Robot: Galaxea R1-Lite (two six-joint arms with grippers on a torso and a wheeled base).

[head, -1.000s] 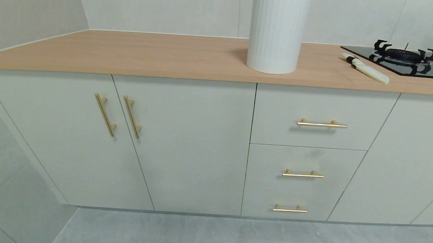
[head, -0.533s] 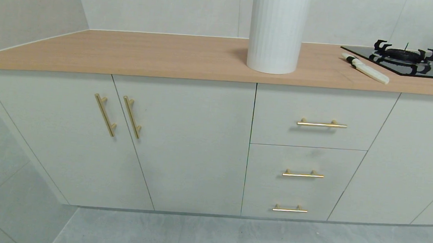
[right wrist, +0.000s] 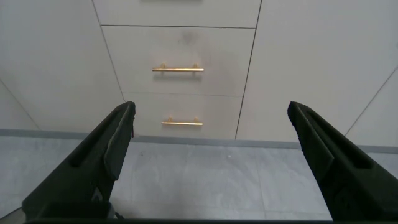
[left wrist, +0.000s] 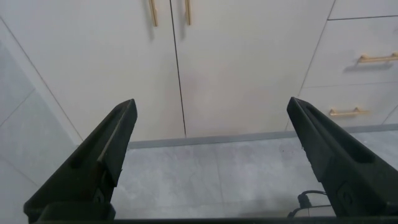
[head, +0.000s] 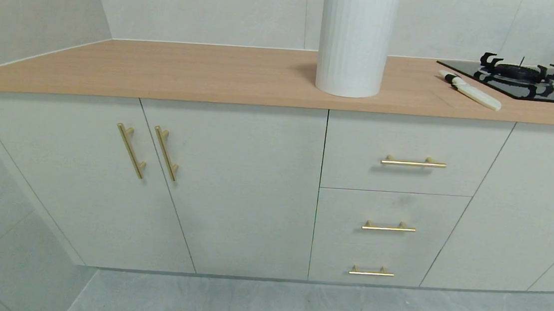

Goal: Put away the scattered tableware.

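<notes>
My left end effector and right end effector hang low before the cabinet fronts, both spread wide and holding nothing. The knife lies on the desk, between the white ribbed container and the stove. I should approach squarely, lift my right arm above the desk edge, then grip the knife across its narrow width.

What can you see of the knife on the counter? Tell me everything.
The knife is slim, pale cream along most of its length, with a black band near its far end. It lies flat on the wooden countertop, close by the front corner of the black hob, right of the white ribbed cylinder. Only the countertop touches it. Blade and handle are hard to tell apart.
</notes>
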